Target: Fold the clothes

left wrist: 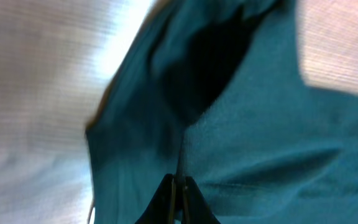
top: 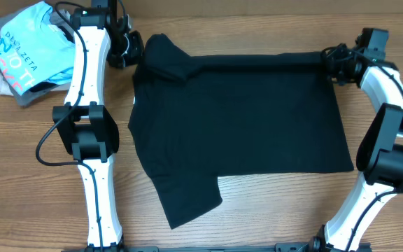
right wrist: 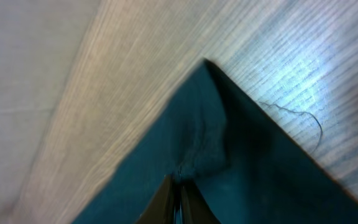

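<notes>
Plain black garment [top: 243, 119]; light blue tee [top: 28, 38], white and red lettering

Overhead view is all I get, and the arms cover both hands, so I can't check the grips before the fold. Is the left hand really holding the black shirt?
Observer: Yes, the left wrist view shows the left hand shut on a pinch of the black shirt.
Operator: And the right hand?
Observer: The right wrist view shows the right hand shut on fabric just inside a pointed corner.
Operator: Anything near that corner?
Observer: A thin loose thread lies on the table beside it; whether it is attached, I cannot tell.
</notes>
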